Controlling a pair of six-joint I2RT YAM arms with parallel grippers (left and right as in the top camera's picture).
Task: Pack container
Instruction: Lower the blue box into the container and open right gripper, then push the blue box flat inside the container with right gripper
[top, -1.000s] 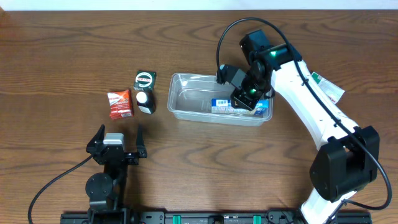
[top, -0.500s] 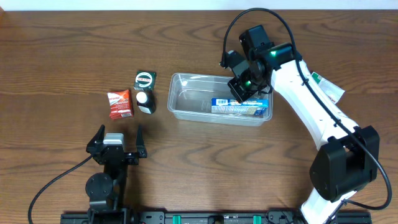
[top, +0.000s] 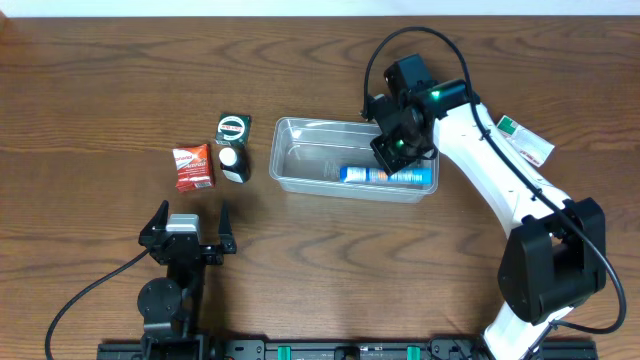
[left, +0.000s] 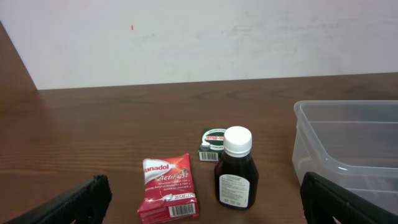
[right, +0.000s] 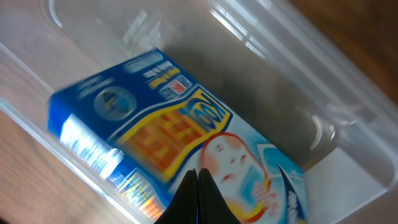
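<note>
Your right end effector (top: 392, 152), pinched shut and empty, hovers over the blue box (top: 388, 176). The box lies flat in the container (top: 305, 160), toward its right end, likely to leave room. Your left end effector (top: 193, 210) sits wide open near the bottle (top: 234, 163).

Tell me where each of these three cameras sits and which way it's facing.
Overhead: above the table, looking straight down; both arms show, right gripper over the container.
Left wrist: low on the left arm, facing level across the table to the wall; bottle, red packet, open fingers at the bottom corners.
Right wrist: looks down into the container at the blue box; shut fingers at bottom centre.
Shared: all three show the container.
</note>
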